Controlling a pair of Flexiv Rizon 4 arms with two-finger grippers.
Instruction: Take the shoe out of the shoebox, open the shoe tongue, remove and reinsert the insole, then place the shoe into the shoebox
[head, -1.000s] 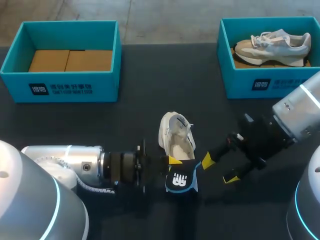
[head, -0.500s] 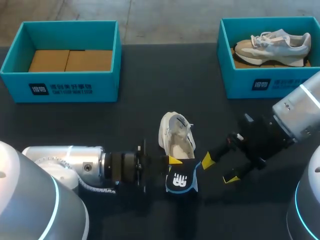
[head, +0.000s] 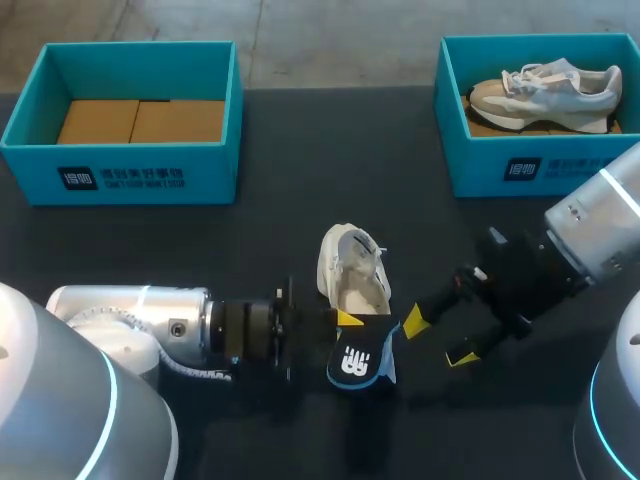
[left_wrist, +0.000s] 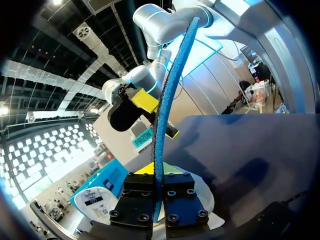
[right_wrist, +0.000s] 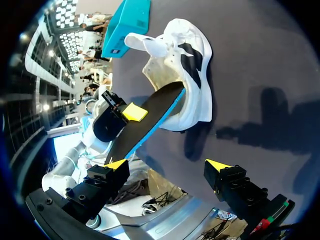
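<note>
A white shoe (head: 351, 268) (right_wrist: 187, 60) lies mid-table with its opening facing up. My left gripper (head: 346, 322) (left_wrist: 155, 197) is shut on a dark insole with a blue underside (head: 359, 362) (left_wrist: 165, 115) (right_wrist: 145, 122). The insole is tilted lengthwise, and in the right wrist view its far end reaches into the shoe's heel opening. My right gripper (head: 438, 337) (right_wrist: 166, 165) is open just right of the insole, with nothing between its fingers. My other arm's yellow tip (right_wrist: 135, 111) shows against the insole.
A teal shoebox (head: 120, 175) with cardboard inside stands at the back left. A second teal shoebox (head: 520, 165) at the back right holds a grey and white shoe (head: 545, 88). Dark bare table lies between the boxes and the shoe.
The left arm has shifted slightly, and the insole has turned a little in its grip. The right arm and the shoe have stayed where they were.
</note>
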